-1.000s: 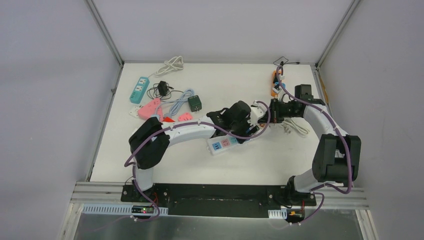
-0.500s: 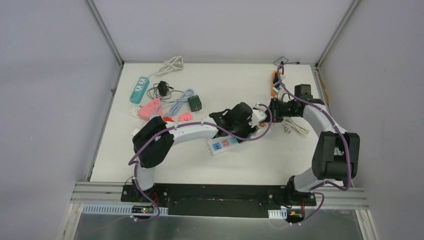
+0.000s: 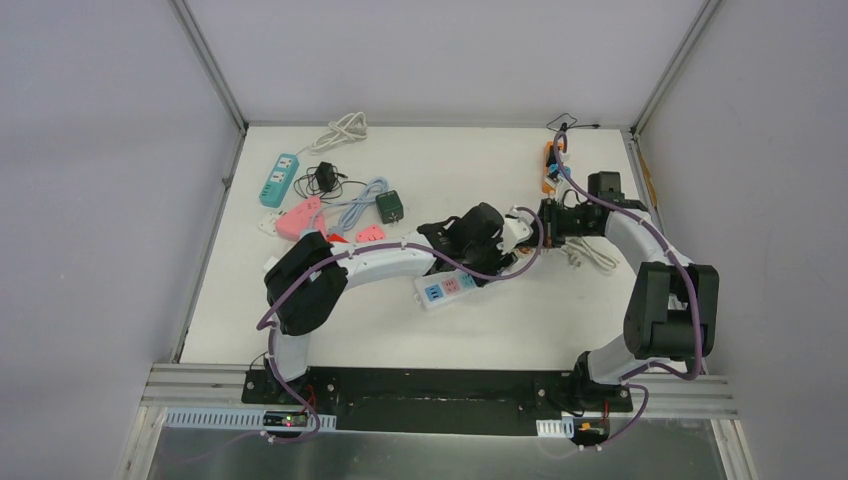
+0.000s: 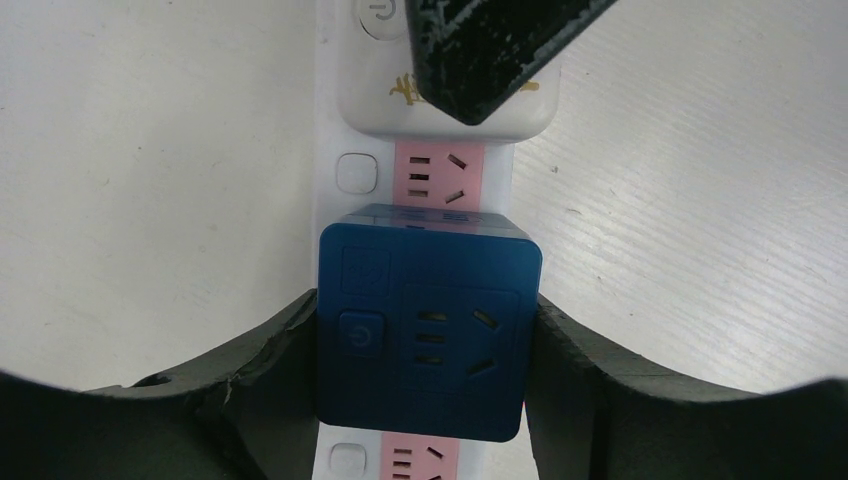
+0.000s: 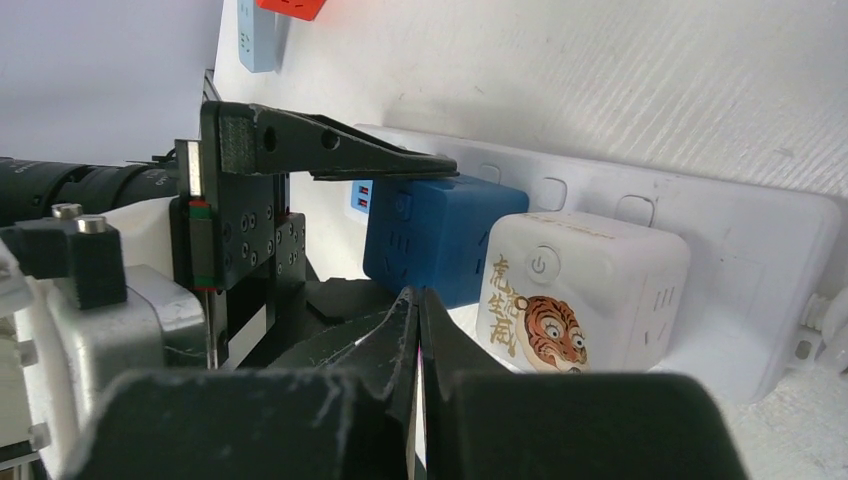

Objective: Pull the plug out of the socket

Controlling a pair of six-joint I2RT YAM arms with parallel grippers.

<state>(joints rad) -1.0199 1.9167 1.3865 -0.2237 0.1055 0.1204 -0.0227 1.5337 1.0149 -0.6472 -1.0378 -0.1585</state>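
- Two dark fingers of the left gripper pressed flat against opposite flanks of the blue cube plug, holding it.
- Seated between those fingers on the white-and-pink power strip.
- Just beyond the left fingertips, on the same strip: white tiger-print cube, one bare outlet apart from the blue one.
- Right gripper pinched to a sliver, nothing between its fingers; tip over the white cube, contact unclear.
- Beneath both: white table with faint grain; plain grey walls, aluminium posts at the far corners.
- Well off to the left gripper's outer side: teal strip, pink strips, green adapter, loose cables.
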